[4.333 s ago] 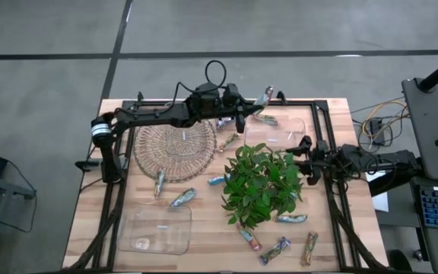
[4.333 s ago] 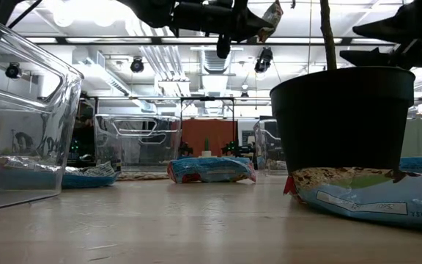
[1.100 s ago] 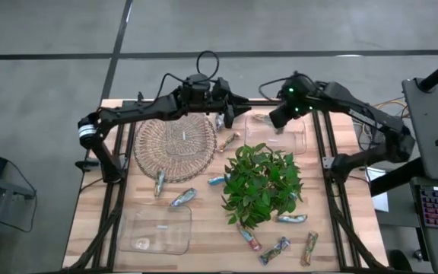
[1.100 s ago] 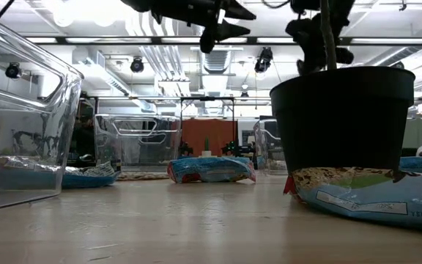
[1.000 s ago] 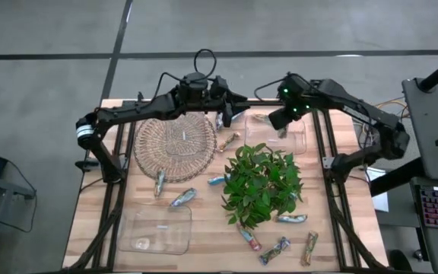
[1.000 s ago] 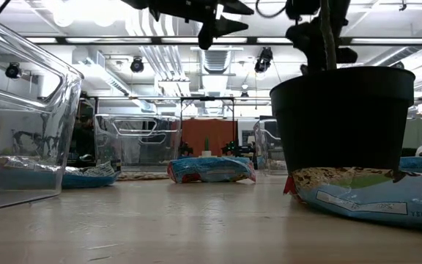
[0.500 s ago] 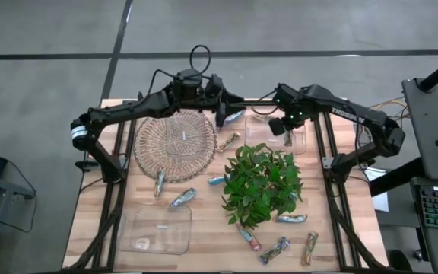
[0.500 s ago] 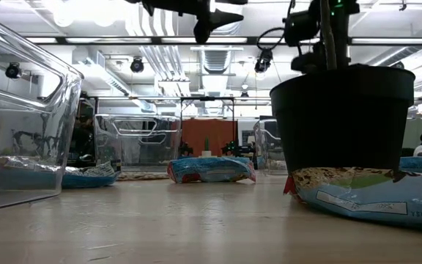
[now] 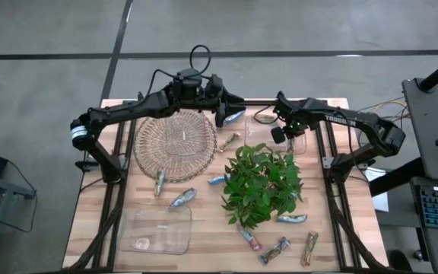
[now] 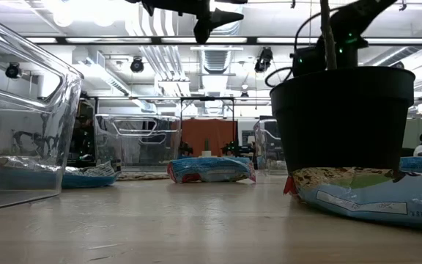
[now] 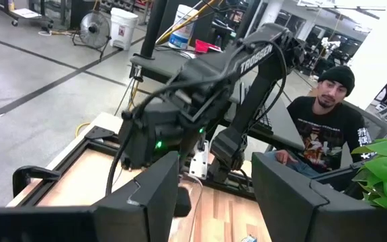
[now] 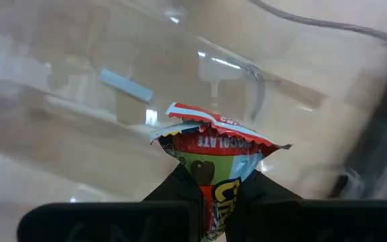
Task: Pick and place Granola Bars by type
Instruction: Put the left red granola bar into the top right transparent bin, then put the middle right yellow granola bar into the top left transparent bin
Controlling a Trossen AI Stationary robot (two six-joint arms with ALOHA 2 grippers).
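Observation:
My right gripper (image 12: 213, 193) is shut on a multicoloured granola bar (image 12: 212, 151) and points down over the clear container (image 9: 304, 122) at the table's far right. My left gripper (image 9: 223, 114) hangs open and level above the far edge, between the wicker basket (image 9: 175, 148) and that container, with nothing between its fingers (image 11: 154, 195). Several other bars lie flat on the table: one by the basket (image 9: 228, 141), one beside the plant (image 9: 217, 180) and several near the front right (image 9: 274, 250). My right gripper pinches the bar's body (image 12: 213, 185) between its two fingers, just behind the crimped red-and-white end (image 12: 210, 128). The fingers come from above, pointing down. That end sticks out past the fingertips toward the container's floor, and the bar is lifted clear.
A leafy plant (image 9: 261, 183) in a black pot (image 10: 350, 117) stands in the middle right, close to the right arm. A second clear container (image 9: 158, 228) sits near the front left. A person (image 11: 321, 128) sits beyond the table's right side.
My right gripper has gone down with the bar, from high above the far right container to just over its inside, turning a lot as it sank. It has shut on the bar.

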